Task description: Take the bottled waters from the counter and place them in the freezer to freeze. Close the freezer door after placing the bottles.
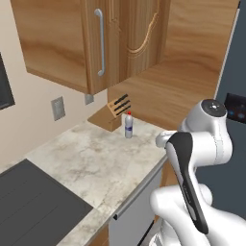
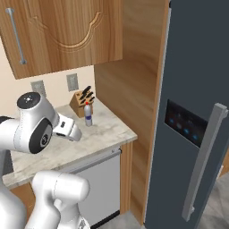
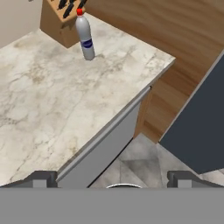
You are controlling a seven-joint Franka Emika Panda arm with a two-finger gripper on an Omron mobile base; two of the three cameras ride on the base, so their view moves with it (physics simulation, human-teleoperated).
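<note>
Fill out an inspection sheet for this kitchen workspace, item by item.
Surface: beige marbled counter, bare across its middle.
Job's things: one red-capped water bottle stands upright on the counter, just in front of the knife block; freezer door looks open, handle facing out.
Clutter: wooden knife block in the back corner.
Hand: hand open and holding nothing, out over the counter's front edge, well short of the bottle.
Cables: nothing seen.
Surroundings: wooden wall cabinets, two wall outlets, black cooktop, grey dishwasher front.
</note>
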